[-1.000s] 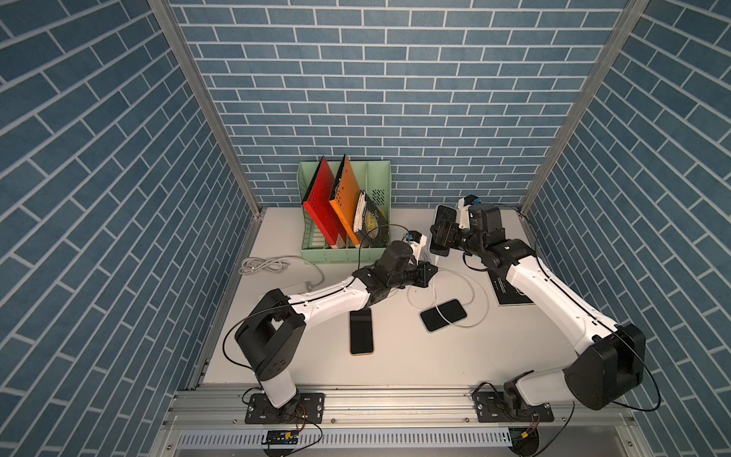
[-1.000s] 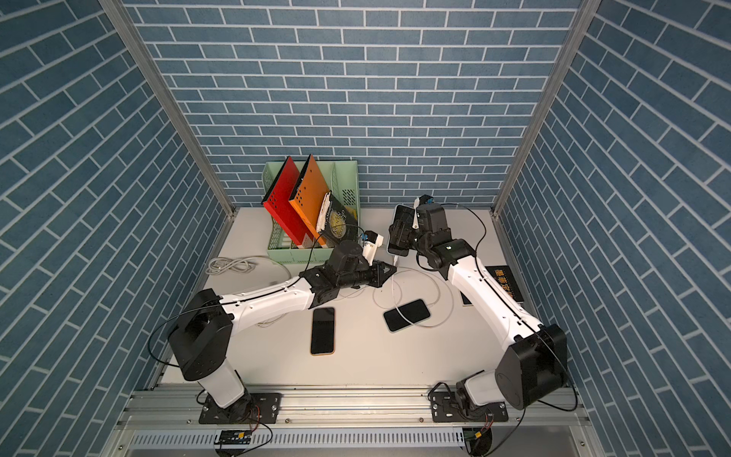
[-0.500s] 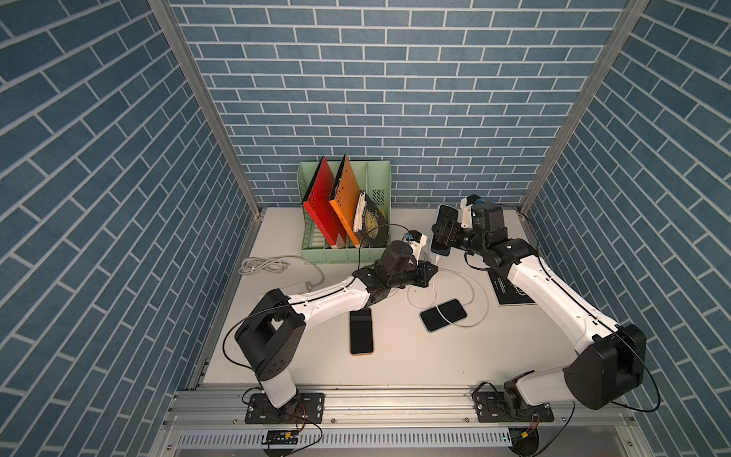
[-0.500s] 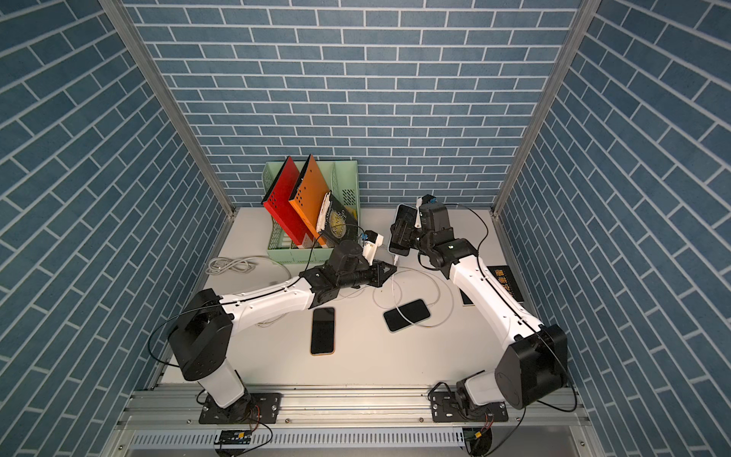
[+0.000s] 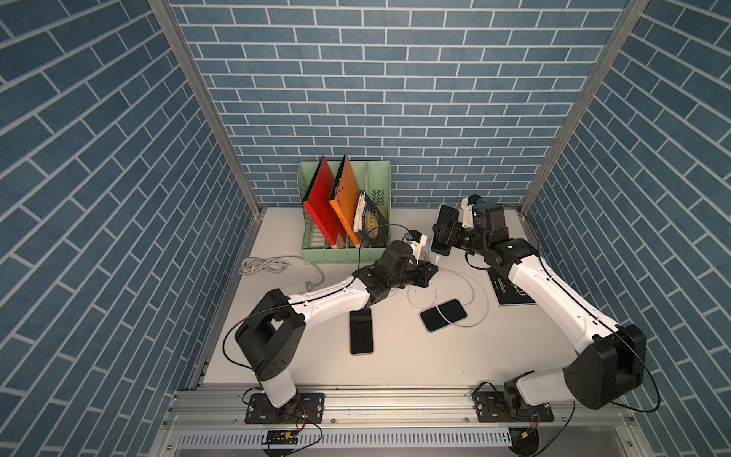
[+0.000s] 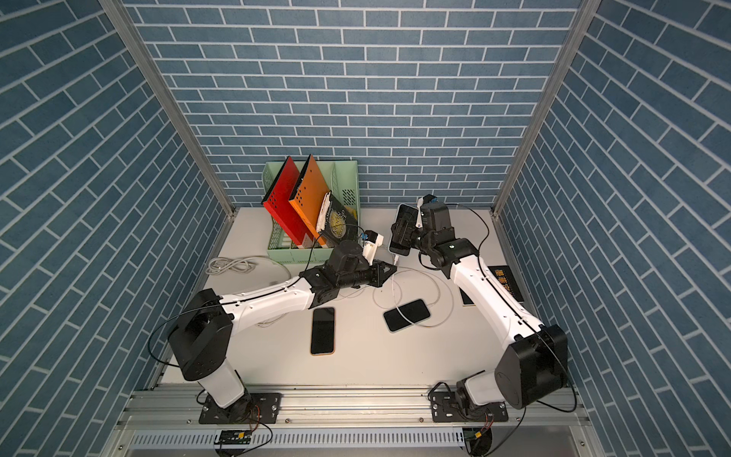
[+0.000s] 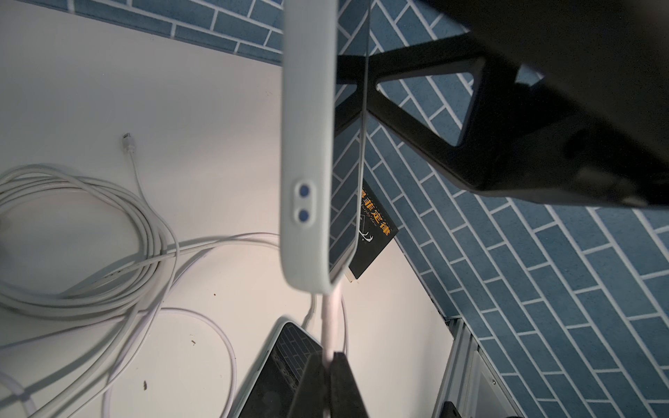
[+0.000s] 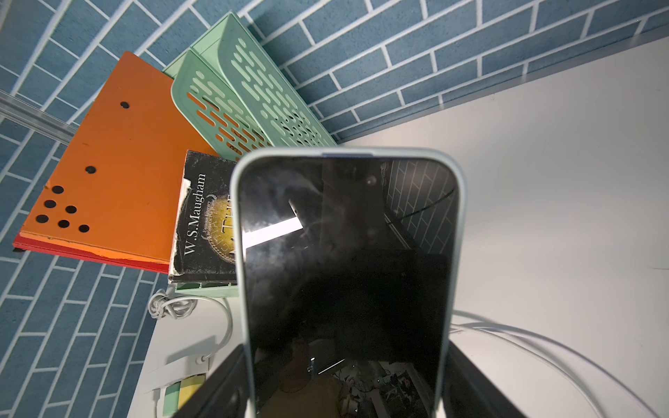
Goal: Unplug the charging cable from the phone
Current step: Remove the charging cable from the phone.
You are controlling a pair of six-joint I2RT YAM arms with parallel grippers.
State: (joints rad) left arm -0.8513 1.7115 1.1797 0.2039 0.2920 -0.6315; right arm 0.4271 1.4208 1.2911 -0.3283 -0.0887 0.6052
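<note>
The phone (image 8: 347, 253) stands upright in the air near the back of the table, clamped across its pale case by the right gripper (image 5: 444, 234). Just below the phone's lower end, the left gripper (image 7: 327, 376) is pinched tight on the white charging cable (image 7: 331, 318), whose plug reaches up to the phone's bottom edge. The left arm stretches low and nearly straight across the table towards the phone. The right arm reaches forward with its wrist bent inward.
</note>
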